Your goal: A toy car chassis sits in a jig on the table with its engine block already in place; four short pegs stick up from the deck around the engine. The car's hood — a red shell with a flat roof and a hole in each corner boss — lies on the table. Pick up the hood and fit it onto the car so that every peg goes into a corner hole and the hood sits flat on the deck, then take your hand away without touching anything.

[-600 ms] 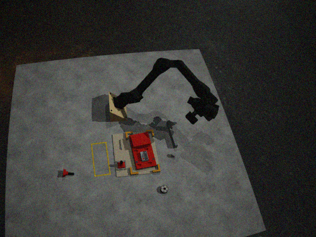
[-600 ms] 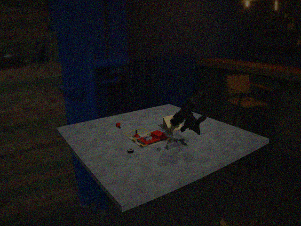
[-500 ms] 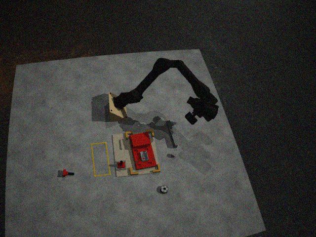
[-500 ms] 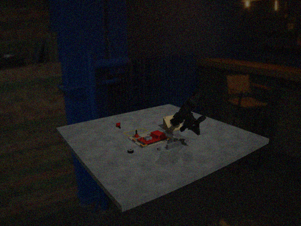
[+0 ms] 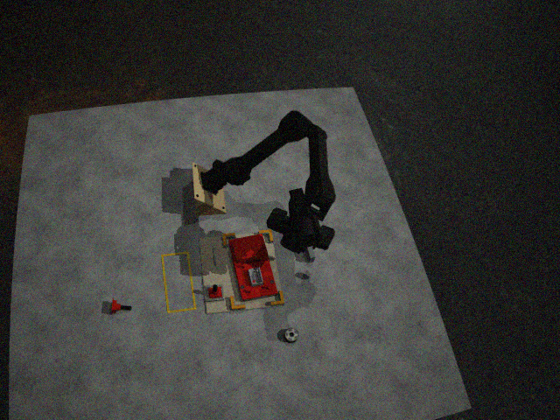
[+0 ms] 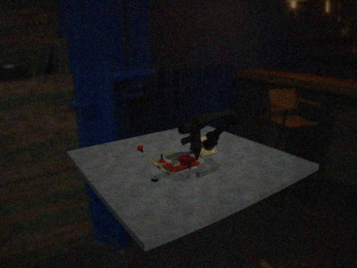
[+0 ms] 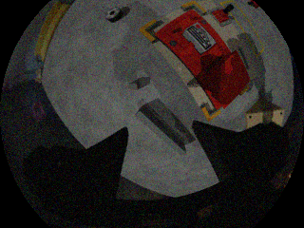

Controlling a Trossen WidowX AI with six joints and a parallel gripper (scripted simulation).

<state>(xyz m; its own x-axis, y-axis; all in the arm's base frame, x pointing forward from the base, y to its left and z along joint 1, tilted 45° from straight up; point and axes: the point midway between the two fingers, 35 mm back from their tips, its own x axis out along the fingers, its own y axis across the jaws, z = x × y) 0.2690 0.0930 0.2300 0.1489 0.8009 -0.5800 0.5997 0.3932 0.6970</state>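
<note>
Pincer point(image 5: 304, 264) wide open, empty, just beside the jig's right edge; hood point(image 5: 248, 254) lies to its left, long axis along the car.

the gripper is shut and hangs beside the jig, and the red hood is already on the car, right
Not quite: the gripper is open, not shut. The wrist view shows its fingers spread wide with nothing between them. The rest holds: it hangs beside the jig, and the red hood is on the car.

Red hood point(image 5: 248, 254), black arm point(image 5: 316, 153), mottled grey table point(image 5: 90, 180).
</note>
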